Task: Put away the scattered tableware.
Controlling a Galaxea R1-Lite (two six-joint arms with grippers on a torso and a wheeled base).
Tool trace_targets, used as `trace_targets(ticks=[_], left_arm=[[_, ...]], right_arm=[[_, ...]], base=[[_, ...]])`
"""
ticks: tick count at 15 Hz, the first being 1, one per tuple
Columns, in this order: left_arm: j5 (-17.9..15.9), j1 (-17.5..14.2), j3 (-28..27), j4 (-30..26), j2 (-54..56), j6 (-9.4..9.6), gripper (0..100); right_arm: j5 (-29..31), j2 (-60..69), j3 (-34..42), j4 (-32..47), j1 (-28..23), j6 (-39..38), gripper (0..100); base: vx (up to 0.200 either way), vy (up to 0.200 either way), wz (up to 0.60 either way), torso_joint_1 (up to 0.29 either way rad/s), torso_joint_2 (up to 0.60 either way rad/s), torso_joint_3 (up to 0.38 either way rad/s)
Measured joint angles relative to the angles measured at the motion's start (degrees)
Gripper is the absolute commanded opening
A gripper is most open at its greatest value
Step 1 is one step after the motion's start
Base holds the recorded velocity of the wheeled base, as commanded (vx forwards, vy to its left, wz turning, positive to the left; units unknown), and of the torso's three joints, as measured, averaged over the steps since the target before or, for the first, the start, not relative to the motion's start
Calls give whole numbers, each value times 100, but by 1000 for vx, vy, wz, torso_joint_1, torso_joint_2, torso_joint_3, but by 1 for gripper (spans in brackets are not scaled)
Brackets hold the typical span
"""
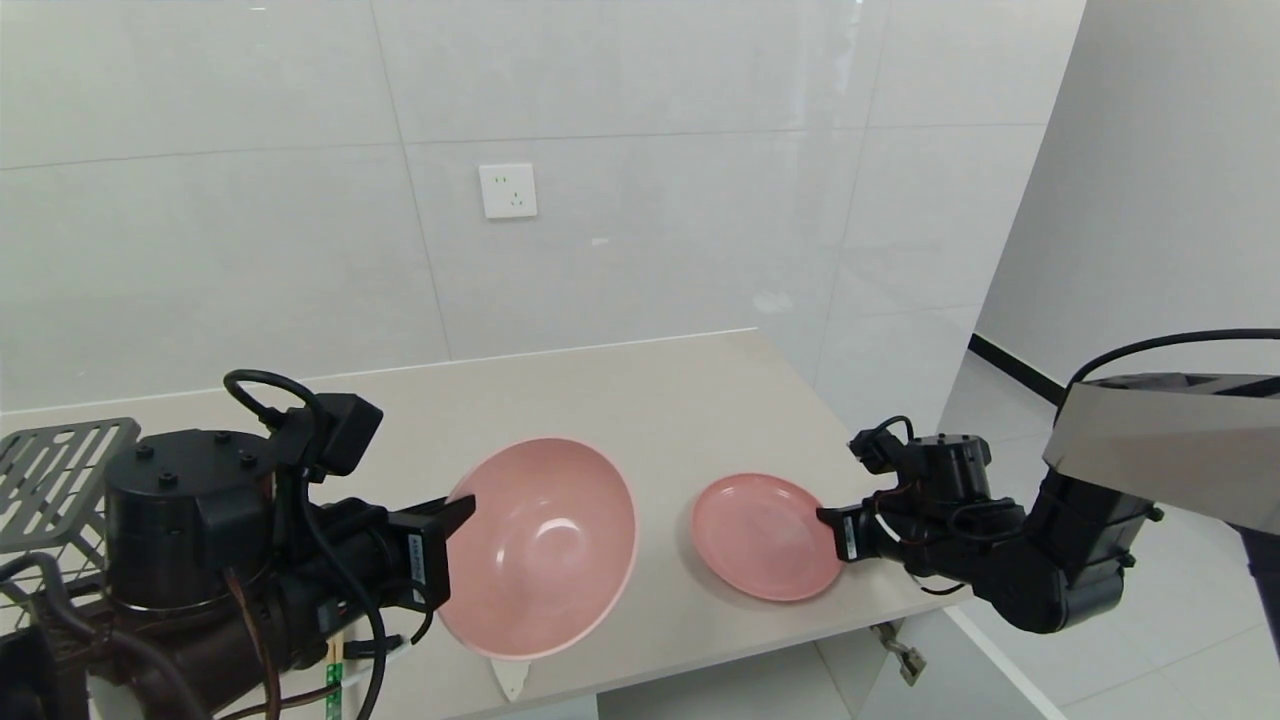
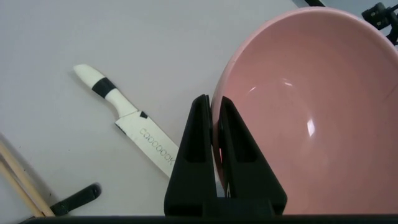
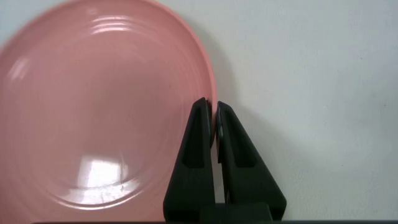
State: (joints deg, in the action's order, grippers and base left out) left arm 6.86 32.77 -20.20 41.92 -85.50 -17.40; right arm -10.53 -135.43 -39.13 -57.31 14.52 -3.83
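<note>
1. Jaws first: those of the left gripper [image 2: 213,109] are closed down to a sliver on the rim of the pink bowl [image 1: 545,545]. Those of the right gripper [image 3: 212,109] are pinched just as tightly on the rim of the pink plate [image 1: 765,535].
2. Across the tabletop [image 1: 660,400], a wire rack [image 1: 60,470] stands at my far left, behind the left arm. I take it as the likely destination, though that is only my guess.
3. The bowl is tipped up on edge with its hollow facing the head camera, left of the plate and apart from it. It looks lifted, but I cannot be sure its lower edge is off the surface.
4. The plate sits near the tabletop's right edge, and I cannot tell whether it is raised.
5. A white-handled knife [image 2: 134,127] lies flat just beside the bowl, under the left arm, untouched.
6. A pair of chopsticks [image 2: 17,177] lies near the knife, also loose.
7. My read on progress is early: two pieces are gripped and none stowed, and the knife and chopsticks are left after those.
</note>
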Motion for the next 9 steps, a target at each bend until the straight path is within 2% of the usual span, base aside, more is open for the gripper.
trace_targets(ticks=[9], left_arm=[[-2,-48,59,6,160,-44,0]], right_arm=[[50,1376,83,29,28,-361,0]], base=[[0,0,0,0,0,0]])
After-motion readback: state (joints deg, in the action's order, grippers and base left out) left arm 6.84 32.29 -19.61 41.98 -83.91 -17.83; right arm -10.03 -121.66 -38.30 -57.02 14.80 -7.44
